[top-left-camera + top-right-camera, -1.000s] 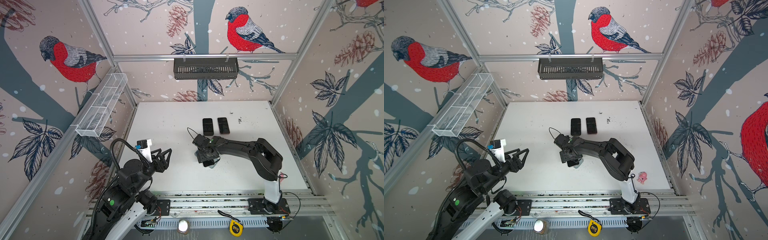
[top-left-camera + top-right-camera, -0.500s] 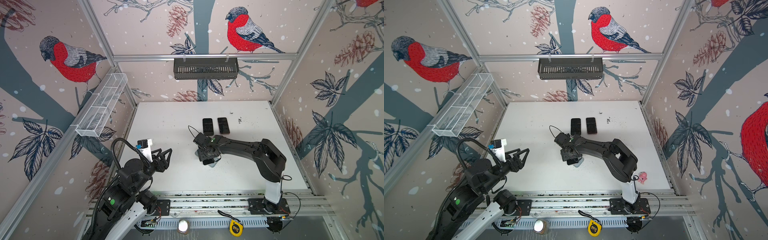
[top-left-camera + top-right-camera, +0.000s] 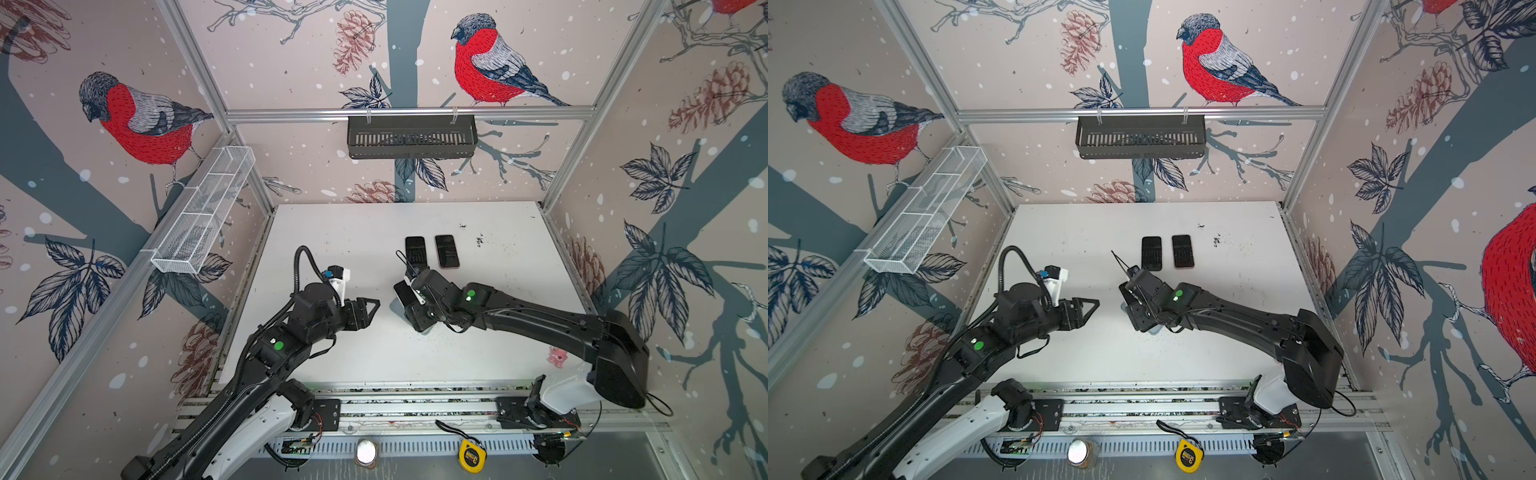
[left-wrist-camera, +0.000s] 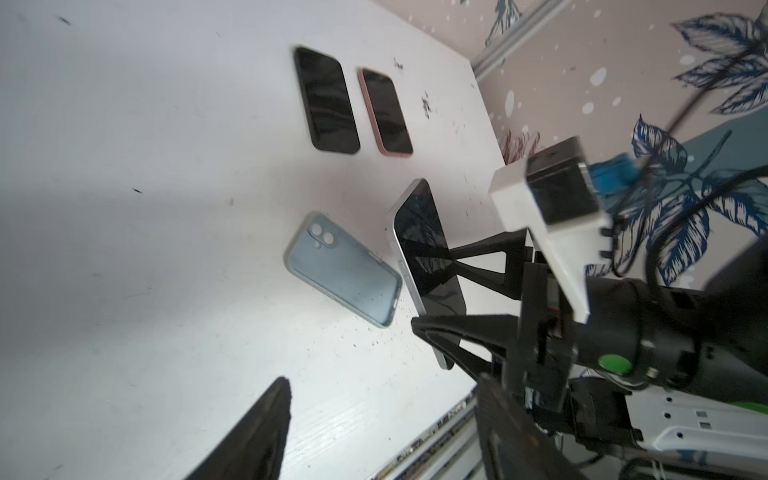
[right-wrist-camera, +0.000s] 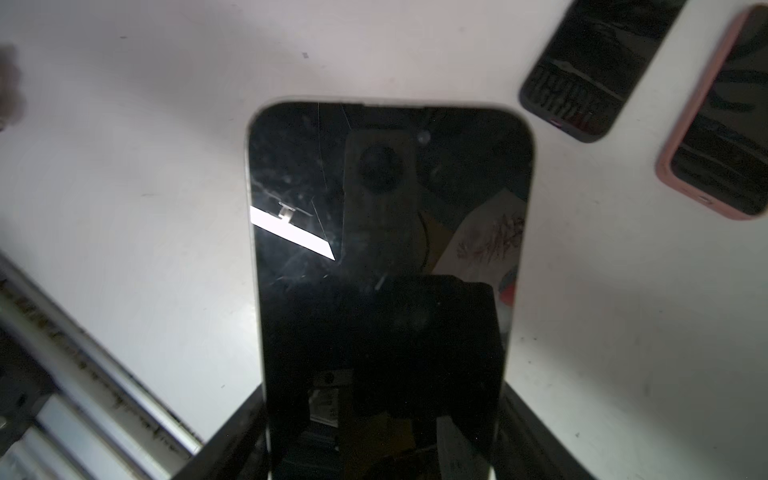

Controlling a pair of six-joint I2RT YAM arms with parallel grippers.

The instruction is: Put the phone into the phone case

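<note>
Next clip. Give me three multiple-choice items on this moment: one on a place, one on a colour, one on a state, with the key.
1. Where is the empty phone case? A) lifted in the air B) flat on the table C) out of view
2. What colour is that case? A) light blue B) pink C) yellow
3. How is the right tool? A) open and empty B) out of view C) shut on the phone
Key: 1 B, the left wrist view shows it lying on the white top; 2 A, it shows pale blue there; 3 C, it grips the phone by its edges.
</note>
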